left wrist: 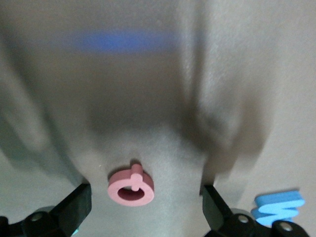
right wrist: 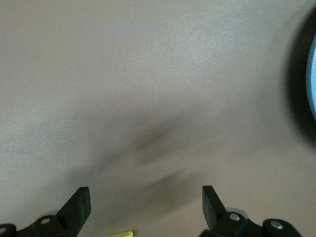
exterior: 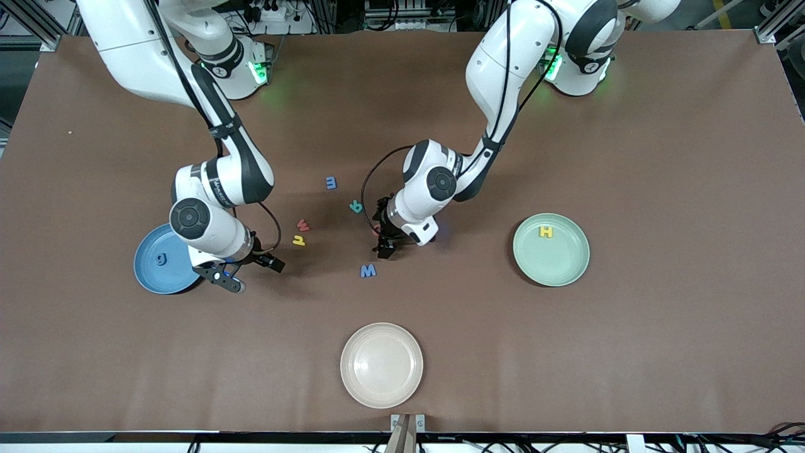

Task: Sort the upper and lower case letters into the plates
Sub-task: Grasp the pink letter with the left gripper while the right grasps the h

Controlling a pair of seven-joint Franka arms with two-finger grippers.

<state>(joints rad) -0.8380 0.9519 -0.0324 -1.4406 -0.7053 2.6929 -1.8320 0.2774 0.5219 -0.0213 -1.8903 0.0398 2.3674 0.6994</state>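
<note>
Your left arm comes from its base at the upper right of the front view, bends at the elbow and reaches down toward the frame's centre. Its wrist points down, and the left gripper (exterior: 384, 244) hangs low over the table just left of centre, fingers (left wrist: 74, 207) spread wide. Your right arm descends from the upper left. The right gripper (exterior: 234, 277) sits low at the middle left, fingers (right wrist: 76, 206) likewise wide apart.

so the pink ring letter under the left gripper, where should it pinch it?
Across the outer edges of the pink ring letter, straight down from above. It lies flat on the table, so only its rim offers grip. The open left gripper already straddles it; keep the fingers off the small stub on its rim.
</note>
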